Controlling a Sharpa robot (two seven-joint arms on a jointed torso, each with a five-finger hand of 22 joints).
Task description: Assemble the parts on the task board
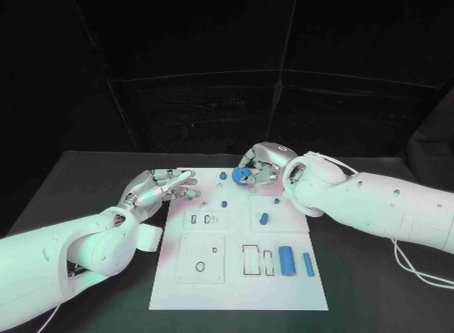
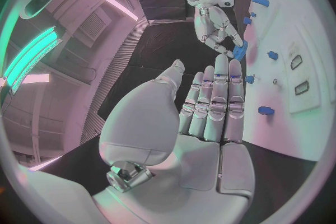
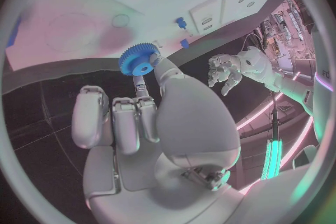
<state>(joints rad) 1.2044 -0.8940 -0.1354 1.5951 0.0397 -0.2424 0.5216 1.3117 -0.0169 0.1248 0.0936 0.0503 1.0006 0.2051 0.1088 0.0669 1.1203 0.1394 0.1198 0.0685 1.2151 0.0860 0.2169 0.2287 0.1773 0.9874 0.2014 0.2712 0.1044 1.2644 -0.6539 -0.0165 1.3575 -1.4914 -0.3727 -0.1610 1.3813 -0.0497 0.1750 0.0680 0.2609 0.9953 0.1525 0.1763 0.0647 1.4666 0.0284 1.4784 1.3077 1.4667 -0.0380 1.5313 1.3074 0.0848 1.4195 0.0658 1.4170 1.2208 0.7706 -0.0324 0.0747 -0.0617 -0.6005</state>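
No writing can be read on the white task board [image 1: 237,291]. Near its front edge lie two blue cylinders [image 1: 285,261], one thick, one thin. Farther back, the left hand [image 1: 162,186] hovers empty, fingers straight. At the far edge, the right hand [image 1: 262,166] pinches a toothed blue gear [image 3: 137,60].

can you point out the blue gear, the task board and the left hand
blue gear [image 3: 138,60], right wrist view, on its toothed face beside the hole
task board [image 1: 242,291], head view, on a bare patch near its close edge
left hand [image 1: 159,186], head view, on the back of the hand
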